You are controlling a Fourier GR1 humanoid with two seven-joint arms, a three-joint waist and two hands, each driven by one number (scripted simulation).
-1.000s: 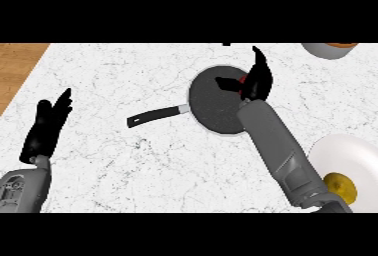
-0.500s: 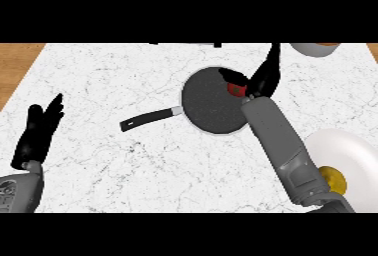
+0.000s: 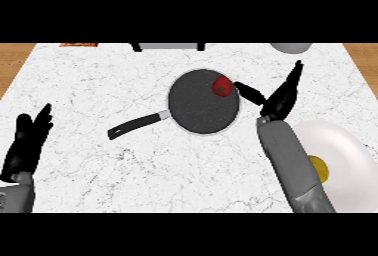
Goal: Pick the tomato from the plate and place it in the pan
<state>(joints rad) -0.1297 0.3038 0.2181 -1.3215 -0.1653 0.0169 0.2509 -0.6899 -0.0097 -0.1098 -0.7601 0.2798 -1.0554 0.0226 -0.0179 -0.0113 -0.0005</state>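
The tomato [image 3: 221, 86] lay inside the pan [image 3: 199, 105], at its upper right edge, against the rim. The pan sat on the marble counter [image 3: 111, 75] with its black handle [image 3: 136, 125] pointing down and to the left.

The right hand [image 3: 279, 97] stood just beside the pan's right rim, holding nothing — fingers straight and pointing up the view, thumb spread out toward the pan. Whether the thumb touched the rim could not be told. Its grey forearm [image 3: 289, 162] ran up from the lower edge, crossing the left side of the white plate [image 3: 347, 165]. A yellow object [image 3: 319, 166] rested on that plate, partly hidden by the forearm; its kind could not be made out.

The left hand [image 3: 28, 142] showed at the left edge, well apart from the pan — fingers straight and up, at rest, holding nothing.

A pale round vessel [image 3: 290, 47] stood at the counter's far edge, cut off by the view. Wooden surface [image 3: 15, 65] showed at both sides of the counter.
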